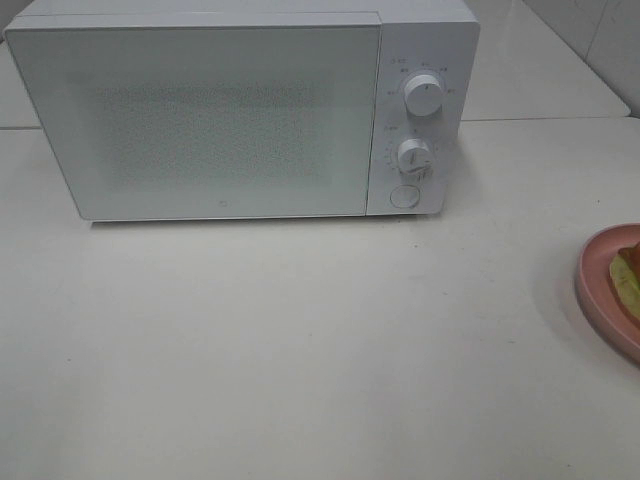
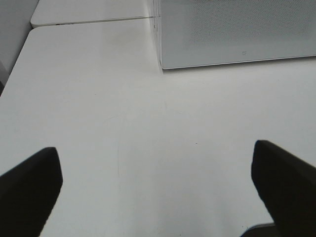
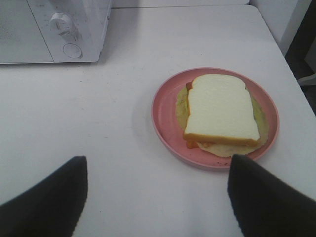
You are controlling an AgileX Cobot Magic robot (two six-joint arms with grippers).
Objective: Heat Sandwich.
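Note:
The sandwich (image 3: 220, 109), white bread with an orange crust and pale green filling, lies on a round pink plate (image 3: 165, 111). In the high view only a sliver of the sandwich (image 1: 629, 277) and plate (image 1: 600, 272) shows at the right edge of the table. The white microwave (image 1: 240, 105) stands at the back with its door shut; its dials (image 1: 422, 95) are on the right. My right gripper (image 3: 157, 190) is open, hovering short of the plate. My left gripper (image 2: 155, 185) is open over bare table in front of the microwave (image 2: 237, 32). Neither arm shows in the high view.
The white table (image 1: 300, 340) meets a second white surface (image 1: 540, 70) behind the microwave. In the right wrist view the table's edge (image 3: 291, 64) runs close beside the plate, with a white wall or cabinet (image 3: 284, 17) past it.

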